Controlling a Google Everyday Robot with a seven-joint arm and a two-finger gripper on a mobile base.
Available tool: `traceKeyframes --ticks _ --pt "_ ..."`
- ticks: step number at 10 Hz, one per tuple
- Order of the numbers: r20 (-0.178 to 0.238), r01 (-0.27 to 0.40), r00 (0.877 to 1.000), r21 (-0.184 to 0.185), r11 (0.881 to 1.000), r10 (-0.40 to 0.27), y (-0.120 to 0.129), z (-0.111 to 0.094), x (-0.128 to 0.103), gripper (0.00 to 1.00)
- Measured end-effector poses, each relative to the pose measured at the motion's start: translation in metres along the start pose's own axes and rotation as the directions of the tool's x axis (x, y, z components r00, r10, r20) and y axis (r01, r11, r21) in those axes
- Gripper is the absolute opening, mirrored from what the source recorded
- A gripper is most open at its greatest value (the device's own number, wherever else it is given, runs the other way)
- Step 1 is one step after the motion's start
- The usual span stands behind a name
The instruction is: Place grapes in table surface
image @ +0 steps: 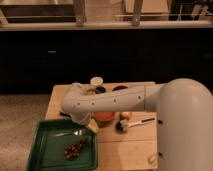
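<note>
The grapes, a small dark red-purple bunch, lie in the green tray at the front left of the table surface, a light tan slatted top. My white arm reaches from the right across the table and bends down at its left end. My gripper hangs under that bend, at the tray's back right corner, a little above and behind the grapes and apart from them. The arm hides most of it.
A fork lies in the tray behind the grapes. An orange bowl, a small round yellow-red fruit and a dark-headed brush sit mid-table. A white cup and a dark bowl stand at the back.
</note>
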Motion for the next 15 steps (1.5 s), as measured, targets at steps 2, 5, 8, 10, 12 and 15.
traceKeyframes --ticks 2,5,8,10,12,15 --pt "0.019 -0.01 1.0 0.025 1.0 0.009 0.003 -0.013 -0.008 0.8" --pt "0.072 0.007 0.997 0.048 0.999 -0.01 0.003 -0.021 -0.037 0.8" --pt "0.127 0.042 0.991 0.05 0.998 -0.048 -0.004 -0.024 -0.074 0.8" --pt "0.137 0.039 0.99 0.035 0.999 -0.043 -0.014 -0.022 -0.094 0.8" --pt "0.144 -0.004 0.99 0.018 1.0 0.002 -0.014 -0.017 -0.101 0.8" --pt "0.133 -0.175 0.977 0.036 0.984 0.169 -0.011 -0.007 -0.105 0.8"
